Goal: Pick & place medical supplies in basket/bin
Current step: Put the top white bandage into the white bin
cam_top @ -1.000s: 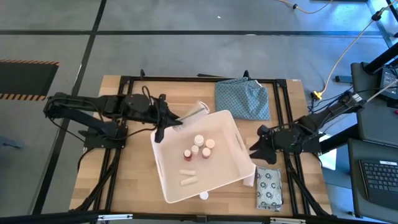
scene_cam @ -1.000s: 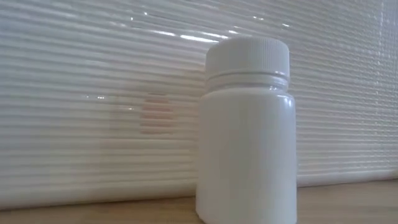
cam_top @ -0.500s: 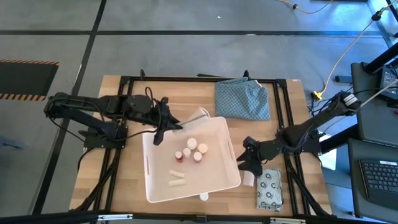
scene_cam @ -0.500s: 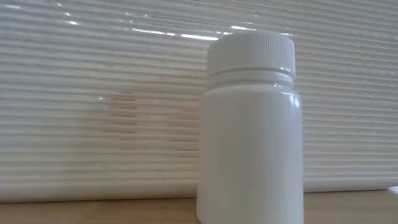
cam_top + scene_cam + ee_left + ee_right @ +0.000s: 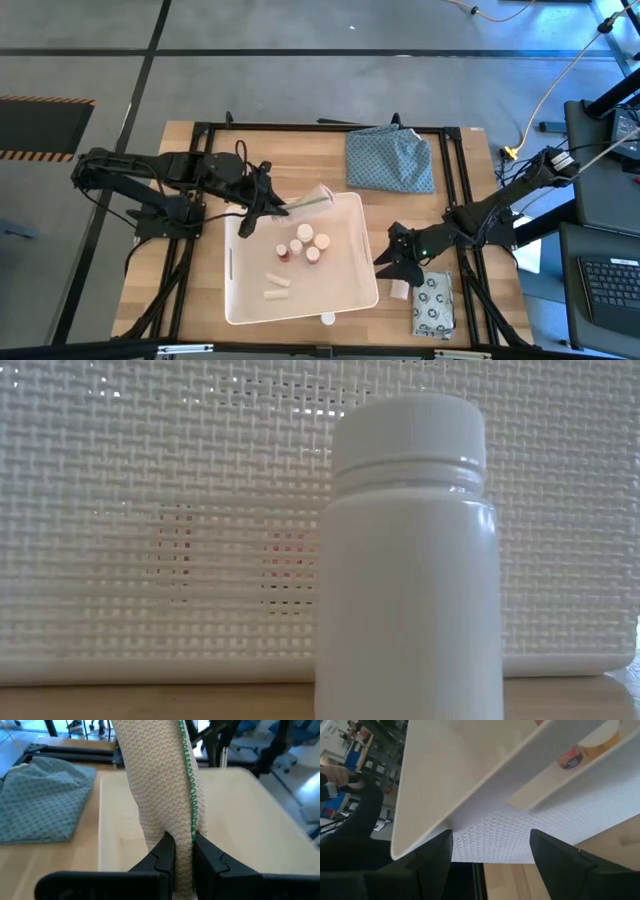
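Left claw (image 5: 250, 213) pinched shut on a roll of gauze-like stuff (image 5: 305, 201) over the bin's (image 5: 352, 290) far rim. Right claw (image 5: 392, 268) half-open, empty, just beside the bin's right wall; packet (image 5: 434, 303) lies to its right and nearer the front, long axis probably toward the table's near edge.

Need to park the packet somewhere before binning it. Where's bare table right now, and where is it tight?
Bare wood lies between the cloth and the right gripper, and beside the bin's left wall. It is tight by the packet, where the right gripper sits at the bin's right wall. The left gripper pinches a roll at the far rim.
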